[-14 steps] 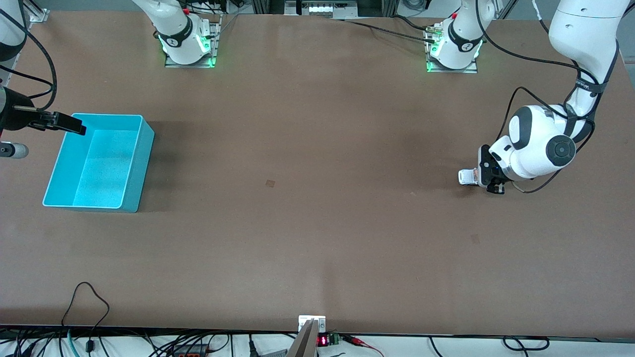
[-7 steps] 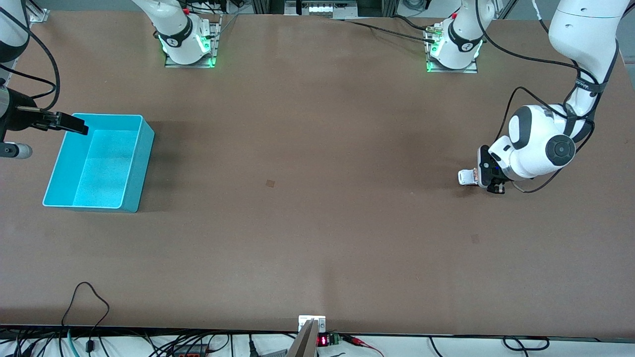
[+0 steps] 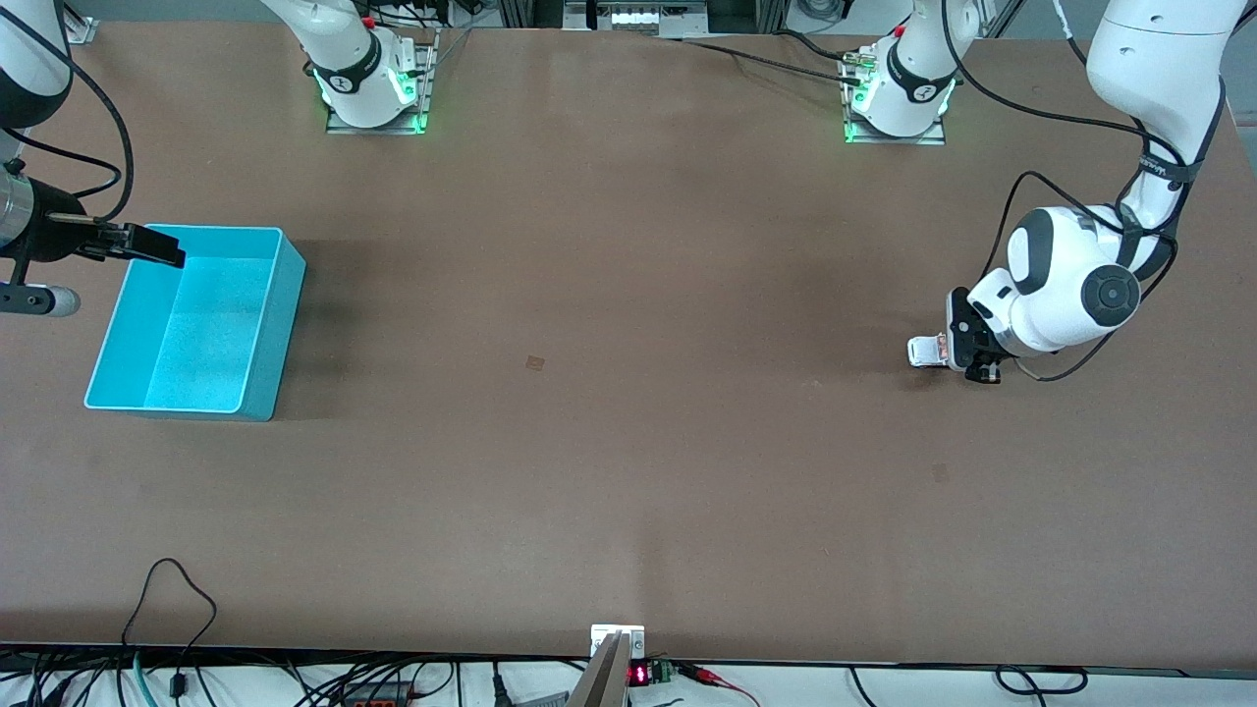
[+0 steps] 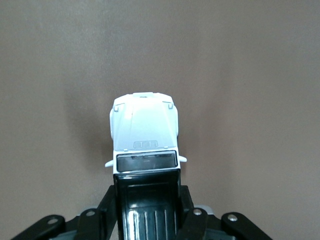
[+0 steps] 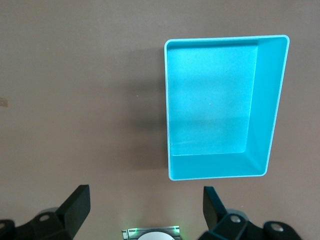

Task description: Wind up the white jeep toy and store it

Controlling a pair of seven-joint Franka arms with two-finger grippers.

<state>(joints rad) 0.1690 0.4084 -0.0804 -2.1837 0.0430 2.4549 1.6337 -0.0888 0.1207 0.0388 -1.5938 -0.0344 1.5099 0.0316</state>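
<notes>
The white jeep toy [image 3: 923, 351] is small and boxy with a black roof, and it sits low at the left arm's end of the table. My left gripper [image 3: 957, 346] is shut on its rear. In the left wrist view the white jeep toy [image 4: 145, 132] points its hood away from my left gripper [image 4: 148, 207], whose black fingers [image 4: 107, 205] clamp the black roof from both sides. My right gripper [image 3: 157, 247] hangs open and empty over the rim of the teal bin [image 3: 285, 314]. In the right wrist view the right gripper [image 5: 145, 207] has its jaws wide apart, and the empty teal bin [image 5: 267, 100] lies below.
The two arm bases [image 3: 373, 88] [image 3: 899, 98] stand on the table edge farthest from the front camera. A small display box [image 3: 617, 648] and loose cables [image 3: 172, 599] lie at the edge nearest to it. Brown tabletop stretches between the bin and the jeep.
My right gripper has drifted a little farther over the teal bin's rim. The left gripper and the jeep have hardly moved.
</notes>
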